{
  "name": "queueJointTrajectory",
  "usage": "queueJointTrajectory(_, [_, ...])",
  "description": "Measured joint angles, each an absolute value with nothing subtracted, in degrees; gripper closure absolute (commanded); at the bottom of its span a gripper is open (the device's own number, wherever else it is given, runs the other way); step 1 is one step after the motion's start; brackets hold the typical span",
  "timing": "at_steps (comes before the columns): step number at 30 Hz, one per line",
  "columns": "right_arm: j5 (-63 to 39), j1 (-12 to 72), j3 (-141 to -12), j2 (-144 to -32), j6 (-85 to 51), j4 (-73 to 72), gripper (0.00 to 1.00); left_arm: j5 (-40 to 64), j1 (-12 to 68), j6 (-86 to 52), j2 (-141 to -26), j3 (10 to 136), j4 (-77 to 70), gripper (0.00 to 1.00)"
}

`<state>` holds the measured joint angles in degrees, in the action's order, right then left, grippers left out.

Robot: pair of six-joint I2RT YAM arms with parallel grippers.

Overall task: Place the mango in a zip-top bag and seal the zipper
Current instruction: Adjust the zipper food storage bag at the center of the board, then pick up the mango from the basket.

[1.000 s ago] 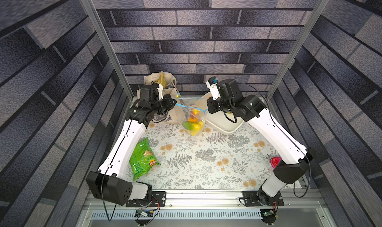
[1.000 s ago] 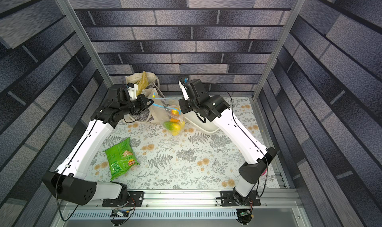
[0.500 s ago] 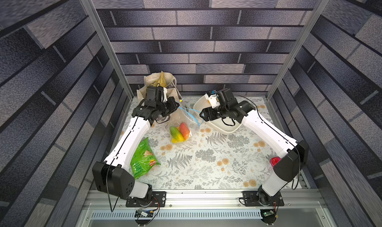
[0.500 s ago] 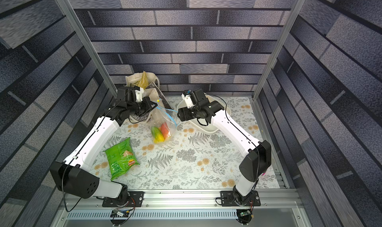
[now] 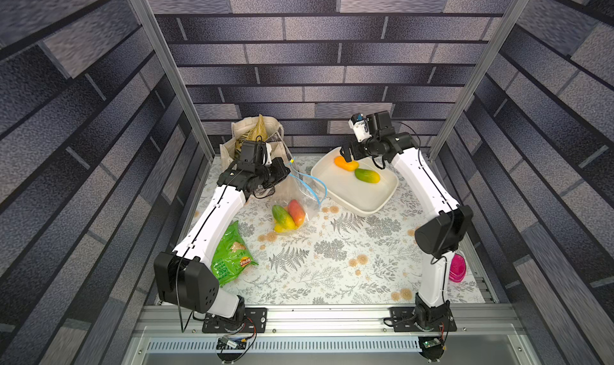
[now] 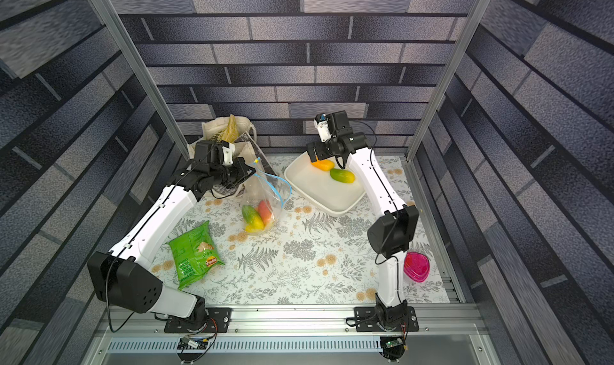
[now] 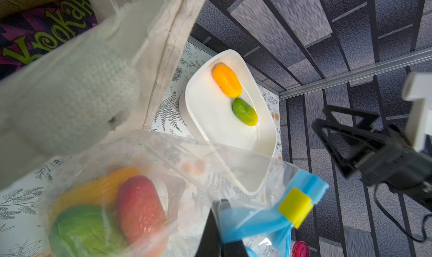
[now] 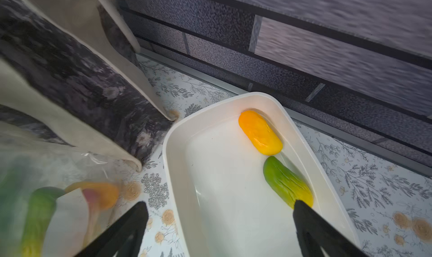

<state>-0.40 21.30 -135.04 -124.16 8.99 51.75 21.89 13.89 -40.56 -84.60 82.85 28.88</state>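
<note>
Orange mango [image 8: 260, 133] lies ahead of our wide-open right gripper [image 8: 219, 205], slanted to its gap; left gripper [image 5: 285, 172] clamps zipper [image 7: 254, 220].

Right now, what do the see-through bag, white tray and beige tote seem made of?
The zip-top bag: thin clear plastic film, glossy; it crinkles and shows the mangoes inside. The white tray: probably hard plastic, smooth, slightly shiny. The tote: woven canvas-like cloth, matte; the weave and frayed edge show.

A robotics laboratory test cell is indicated: grey brick-printed backdrop panels [image 5: 332, 47] are fixed inside a silver aluminium-profile frame [image 5: 168, 71], and a fern-patterned table sheet [image 5: 315, 263] is laid within.
</note>
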Motion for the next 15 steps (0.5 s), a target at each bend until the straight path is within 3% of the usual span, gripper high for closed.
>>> queueJointTrajectory(6, [4.8, 18.3, -148.4, -144.8, 16.5, 61.8, 0.00, 21.3, 13.9, -40.5, -84.6, 82.8, 28.9, 1.00])
queueJointTrajectory(15, [11.4, 16.7, -149.0, -147.3, 16.8, 62.7, 0.01, 20.7, 14.2, -40.5, -84.6, 82.8, 28.9, 1.00])
